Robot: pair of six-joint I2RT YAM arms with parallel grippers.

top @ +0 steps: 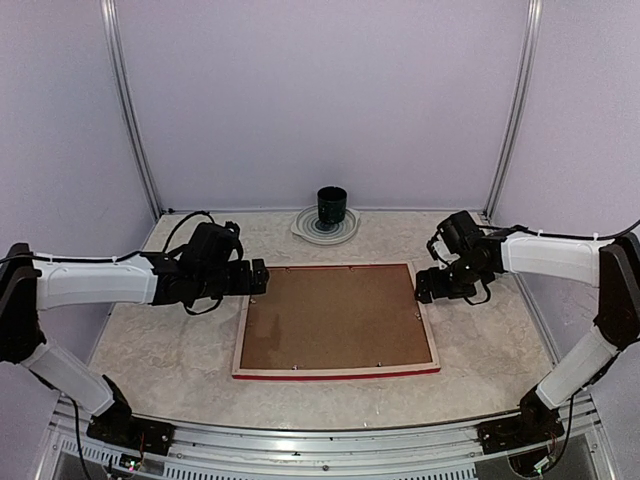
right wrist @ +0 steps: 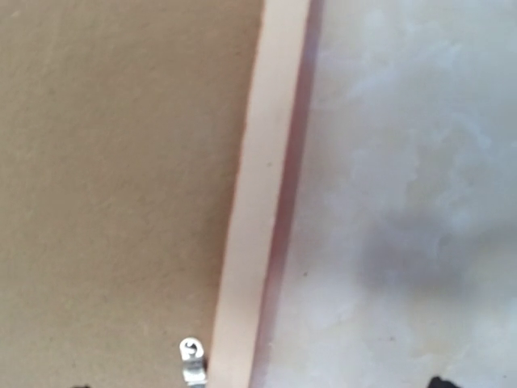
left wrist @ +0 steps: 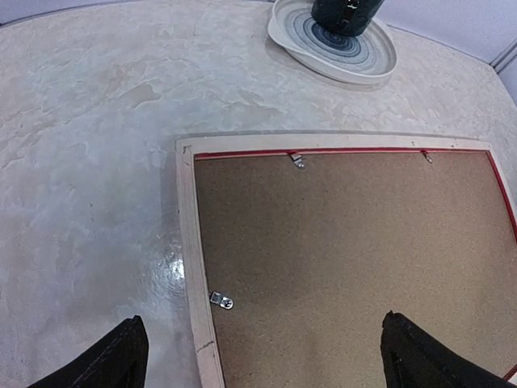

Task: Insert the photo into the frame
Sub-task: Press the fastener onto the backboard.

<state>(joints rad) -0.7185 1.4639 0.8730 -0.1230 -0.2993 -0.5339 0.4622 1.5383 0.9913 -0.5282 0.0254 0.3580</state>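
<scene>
The frame [top: 240,345] lies face down in the middle of the table, pale wood back up and a red edge showing along the front. A brown backing board [top: 335,318] fills it, and the photo is hidden. My left gripper [top: 258,278] hovers over the frame's left rail [left wrist: 187,234]. It is open, with its fingers [left wrist: 121,356] wide apart and nothing between them. My right gripper [top: 428,285] hangs open over the right rail [right wrist: 258,202], holding nothing. Small metal clips [left wrist: 221,301] sit at the board's [left wrist: 347,242] edge.
A ringed white plate [top: 305,228] carrying a dark cup [top: 332,205] stands at the back centre, just beyond the frame's far rail. Purple walls and aluminium posts [top: 130,110] close in the table on three sides.
</scene>
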